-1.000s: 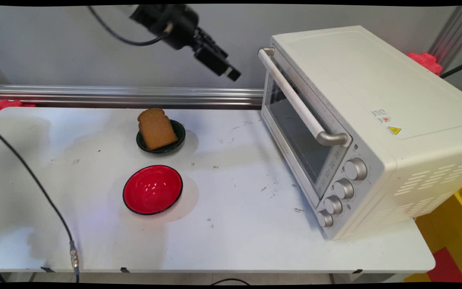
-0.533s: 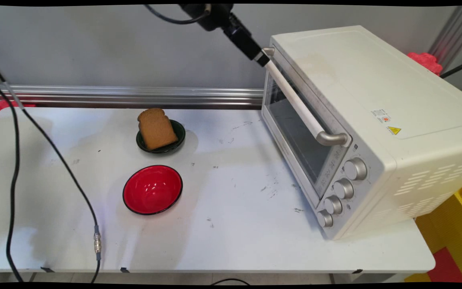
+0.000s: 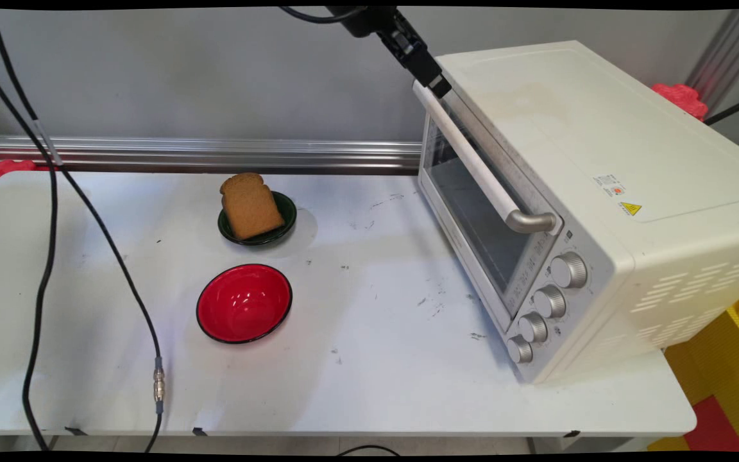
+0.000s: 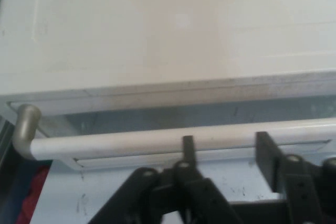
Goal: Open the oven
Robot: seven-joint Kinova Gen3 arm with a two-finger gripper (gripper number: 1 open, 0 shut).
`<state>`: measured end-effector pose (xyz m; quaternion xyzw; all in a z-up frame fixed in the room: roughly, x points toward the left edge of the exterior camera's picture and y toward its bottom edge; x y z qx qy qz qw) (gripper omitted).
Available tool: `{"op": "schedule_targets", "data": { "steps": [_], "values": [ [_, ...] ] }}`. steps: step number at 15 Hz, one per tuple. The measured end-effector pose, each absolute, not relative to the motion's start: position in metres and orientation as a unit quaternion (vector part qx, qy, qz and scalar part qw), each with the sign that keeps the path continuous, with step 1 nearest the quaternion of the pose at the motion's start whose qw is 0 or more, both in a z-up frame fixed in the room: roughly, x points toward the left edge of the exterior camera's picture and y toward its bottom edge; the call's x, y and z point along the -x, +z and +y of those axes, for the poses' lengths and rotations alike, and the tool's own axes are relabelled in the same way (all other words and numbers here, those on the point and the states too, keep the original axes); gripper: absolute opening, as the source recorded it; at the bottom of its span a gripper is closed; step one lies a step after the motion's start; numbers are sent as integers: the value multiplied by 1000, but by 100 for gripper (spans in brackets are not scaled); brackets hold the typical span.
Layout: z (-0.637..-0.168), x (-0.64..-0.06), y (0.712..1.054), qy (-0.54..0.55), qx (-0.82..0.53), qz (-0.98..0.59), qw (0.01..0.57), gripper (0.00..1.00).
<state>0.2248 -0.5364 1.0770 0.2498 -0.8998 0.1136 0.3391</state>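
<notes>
Red and glossy, the bowl (image 3: pixel 244 303) sits on the left part of the white table (image 3: pixel 369 378), nearer to me than the dark green dish (image 3: pixel 284 221) that carries a slice of brown bread (image 3: pixel 249 205). From my station I see the gripper (image 3: pixel 437 85) high at the far end of the toaster oven (image 3: pixel 591 205), its fingers (image 4: pixel 188 148) spread apart at the door handle (image 3: pixel 472 157). In the hand view the white bar (image 4: pixel 157 141) runs across the fingertips; they seem to touch it, though I can't be sure.
</notes>
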Motion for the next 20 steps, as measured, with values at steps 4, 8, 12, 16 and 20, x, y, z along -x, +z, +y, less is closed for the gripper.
{"op": "schedule_targets", "data": {
  "steps": [4, 8, 12, 16, 20],
  "values": [
    [-541, -218, 1077, 101, -242, -904, 337, 0],
    [-543, -211, 1074, 92, -237, -906, 339, 0],
    [-546, -204, 1063, 85, -233, -906, 343, 0],
    [-550, -197, 1050, 85, -232, -905, 347, 0],
    [-556, -190, 1038, 86, -235, -901, 354, 0]
  ]
}}
